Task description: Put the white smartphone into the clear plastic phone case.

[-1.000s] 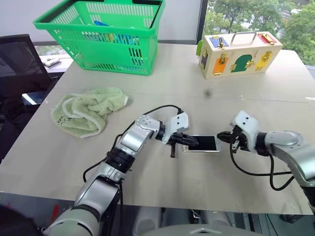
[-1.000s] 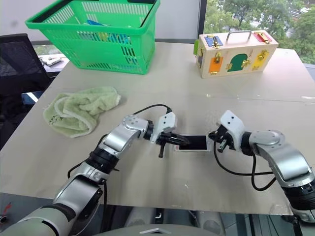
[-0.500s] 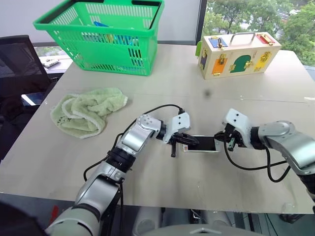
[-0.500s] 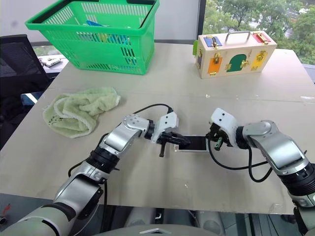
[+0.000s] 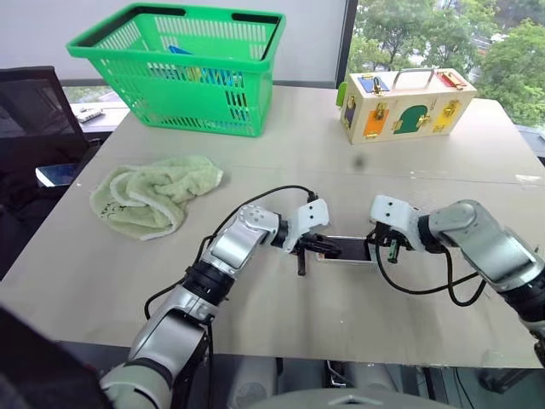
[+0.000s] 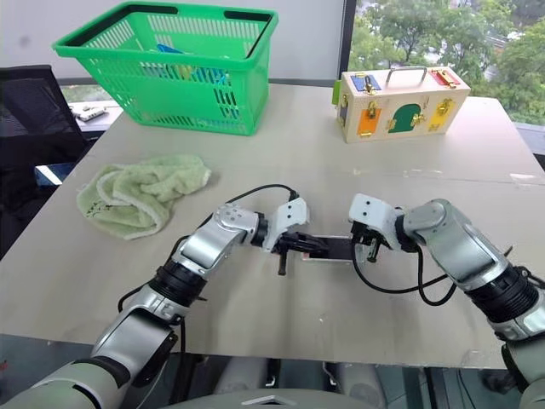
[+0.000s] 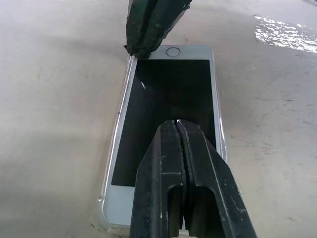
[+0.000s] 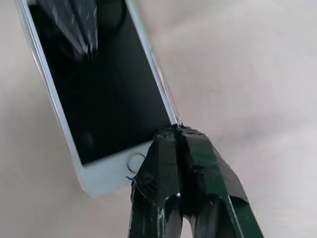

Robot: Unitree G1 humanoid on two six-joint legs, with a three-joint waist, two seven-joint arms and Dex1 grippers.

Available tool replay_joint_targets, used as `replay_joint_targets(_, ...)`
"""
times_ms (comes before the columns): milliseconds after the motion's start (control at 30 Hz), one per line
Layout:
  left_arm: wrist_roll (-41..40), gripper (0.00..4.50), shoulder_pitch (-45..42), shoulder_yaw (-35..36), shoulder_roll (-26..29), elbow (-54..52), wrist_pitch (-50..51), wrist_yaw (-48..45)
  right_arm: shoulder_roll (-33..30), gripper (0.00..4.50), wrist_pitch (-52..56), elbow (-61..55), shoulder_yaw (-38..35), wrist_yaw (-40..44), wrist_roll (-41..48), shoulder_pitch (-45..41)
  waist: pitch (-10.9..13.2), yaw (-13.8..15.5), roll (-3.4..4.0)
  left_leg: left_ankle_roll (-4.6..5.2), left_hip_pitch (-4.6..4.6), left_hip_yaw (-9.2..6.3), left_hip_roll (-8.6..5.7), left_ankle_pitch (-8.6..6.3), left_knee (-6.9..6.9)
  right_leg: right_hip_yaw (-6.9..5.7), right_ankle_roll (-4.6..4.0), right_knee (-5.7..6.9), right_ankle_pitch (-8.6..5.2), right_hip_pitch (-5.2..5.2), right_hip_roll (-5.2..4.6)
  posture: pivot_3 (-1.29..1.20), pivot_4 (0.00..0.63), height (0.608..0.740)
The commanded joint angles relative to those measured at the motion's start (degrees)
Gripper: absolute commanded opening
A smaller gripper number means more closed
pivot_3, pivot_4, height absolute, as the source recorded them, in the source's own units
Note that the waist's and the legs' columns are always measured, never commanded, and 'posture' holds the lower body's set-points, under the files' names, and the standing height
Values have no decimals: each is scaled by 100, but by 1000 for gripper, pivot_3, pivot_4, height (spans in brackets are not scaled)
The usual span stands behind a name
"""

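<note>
End effectors on smartphone in case

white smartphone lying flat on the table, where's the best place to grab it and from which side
Probably across the two long edges near the middle of the white smartphone with the black screen, coming from above. It lies flat and thin inside the clear plastic phone case, so only the narrow sides offer purchase. The shut left gripper and right gripper sit at its ends.

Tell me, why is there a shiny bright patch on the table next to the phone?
In the left wrist view, that bright patch is clear tape: light bouncing off a crinkled strip stuck to the table. The white smartphone looks sharp there, with a tiny glint on its dark screen. In the right wrist view, the screen mirrors a blurry shape, and the right claw is sharp.
</note>
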Motion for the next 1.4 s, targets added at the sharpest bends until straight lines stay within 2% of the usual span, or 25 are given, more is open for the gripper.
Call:
replay_joint_targets(33,121,0,80,-162,27,9,67,-7,-155,30,335,-618,-709,327,759,166,19,3,29,0,-7,0,-1,0,-1,0,0,0,0,-5,1,0,150,740)
replay_joint_targets(167,135,0,79,-163,24,21,77,-5,-411,30,515,-937,-693,355,940,360,24,6,37,1,-14,4,-19,0,-27,9,12,-9,4,-18,9,0,150,740)
replay_joint_targets(333,145,0,71,-177,21,23,90,-7,-843,30,420,-647,111,251,326,397,26,2,38,1,-14,4,-18,0,-32,7,4,-18,-5,-20,12,0,150,740)
replay_joint_targets(500,146,0,61,-180,26,54,85,9,-1022,30,282,-384,803,568,11,195,24,-3,34,1,-6,4,-13,-1,-29,5,4,-19,-5,-17,9,0,150,740)
replay_joint_targets(700,160,0,84,-203,-16,74,77,63,-753,30,-134,194,1844,1061,-597,-154,-1,0,6,1,-2,-1,-10,-1,-31,3,4,-21,-6,-14,11,0,150,740)
replay_joint_targets(900,161,0,117,-209,-44,86,75,121,-334,30,-333,656,2447,1460,-1145,-279,-92,-2,-58,-1,10,-6,3,-1,-35,-2,2,-27,-7,-7,8,0,150,740)
replay_joint_targets(1067,177,0,140,-199,-43,77,81,151,-214,30,-402,773,2625,1759,-1443,-113,-175,2,-85,-2,19,-7,14,-2,-40,-5,0,-32,-8,0,-13,0,150,740)
replay_joint_targets(1400,168,0,115,-206,-48,70,110,194,-52,30,-652,1291,2864,2167,-2089,26,-256,7,-80,-3,27,-13,15,-4,-64,-21,-1,-78,-9,18,-22,0,150,740)
